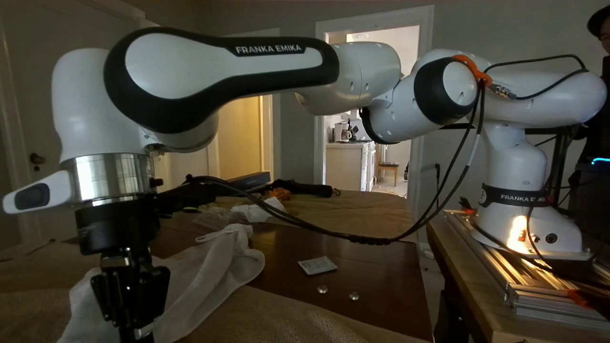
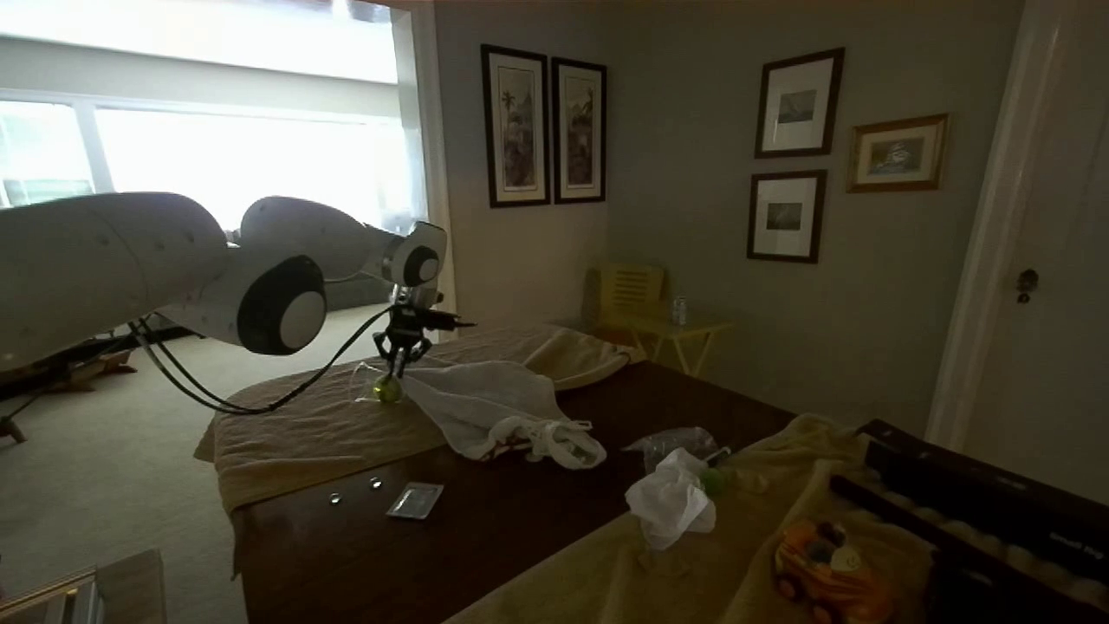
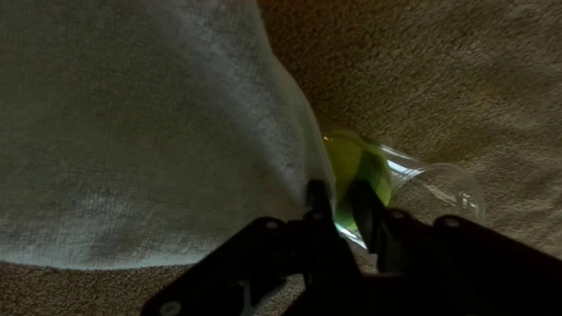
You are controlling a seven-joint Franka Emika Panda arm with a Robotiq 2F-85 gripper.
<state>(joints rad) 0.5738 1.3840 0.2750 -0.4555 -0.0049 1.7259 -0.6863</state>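
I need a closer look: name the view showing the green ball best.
The wrist view: the green ball is largest there, partly behind the gripper. In an exterior view the green ball looks small; an exterior view dominated by the arm shows none of it.

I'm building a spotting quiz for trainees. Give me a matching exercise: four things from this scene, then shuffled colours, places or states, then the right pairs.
1 toy car
2 cloth
3 packet
4 container

A flat on the dark tabletop
B transparent, near the gripper
C orange
D white, rumpled

Pairs: 1-C, 2-D, 3-A, 4-B
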